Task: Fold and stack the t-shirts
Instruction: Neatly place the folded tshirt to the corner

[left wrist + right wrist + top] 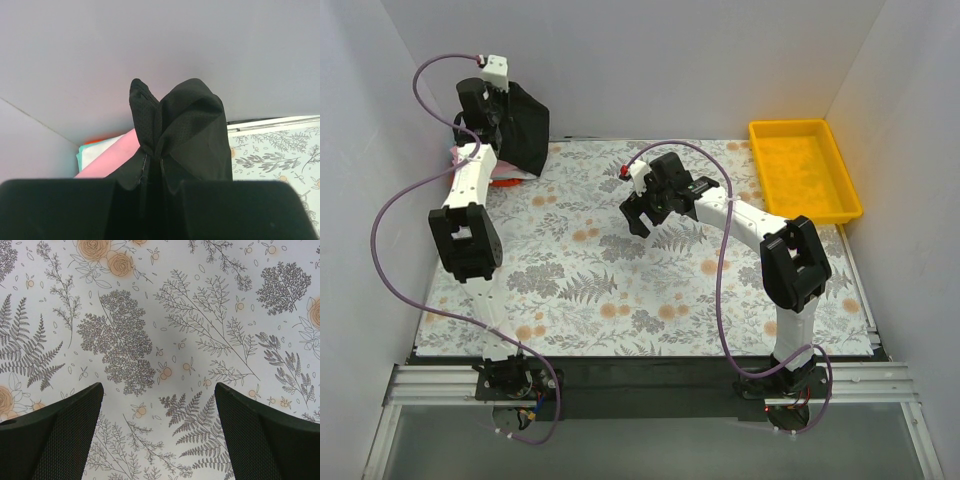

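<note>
My left gripper (505, 100) is raised at the far left corner and is shut on the black t-shirt (527, 132), which hangs below it. In the left wrist view the black cloth (185, 130) bunches up between my shut fingers. Beneath it lies a pile with the pink t-shirt (112, 157), a pale blue/white one (92, 152) and an orange-red edge (97, 141); the orange-red edge also shows in the top view (506, 182). My right gripper (655, 215) is open and empty over the middle of the table, its fingers (60, 435) wide apart above the floral cloth.
A yellow plastic tray (803, 170) stands at the far right. The floral tablecloth (650, 290) covers the table. White walls close in at the left, back and right. Purple cables loop from both arms.
</note>
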`<state>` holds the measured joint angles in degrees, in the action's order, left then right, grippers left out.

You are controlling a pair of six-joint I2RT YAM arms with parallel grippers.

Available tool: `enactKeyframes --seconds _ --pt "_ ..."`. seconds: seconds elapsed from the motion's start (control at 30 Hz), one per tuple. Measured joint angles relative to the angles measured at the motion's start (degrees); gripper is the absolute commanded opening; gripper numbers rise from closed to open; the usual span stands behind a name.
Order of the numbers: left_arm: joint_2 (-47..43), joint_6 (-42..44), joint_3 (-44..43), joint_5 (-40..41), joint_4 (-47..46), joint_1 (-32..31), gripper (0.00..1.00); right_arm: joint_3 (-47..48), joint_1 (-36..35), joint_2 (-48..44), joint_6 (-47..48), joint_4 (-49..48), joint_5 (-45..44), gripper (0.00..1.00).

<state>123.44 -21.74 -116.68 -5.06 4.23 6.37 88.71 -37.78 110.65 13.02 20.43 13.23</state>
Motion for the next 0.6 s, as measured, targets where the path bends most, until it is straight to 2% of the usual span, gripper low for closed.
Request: enactKeyframes --seconds 0.3,0.6 --pt "0.1 2.2 -0.2 -0.3 0.1 2.4 0.00 0.0 0.0 0.0 0.0 0.0 0.0 0.98" --pt "4.7 5.9 -3.8 0.5 -2.8 5.0 0.00 1.4 0.0 1.6 0.0 0.1 0.6 0.98"
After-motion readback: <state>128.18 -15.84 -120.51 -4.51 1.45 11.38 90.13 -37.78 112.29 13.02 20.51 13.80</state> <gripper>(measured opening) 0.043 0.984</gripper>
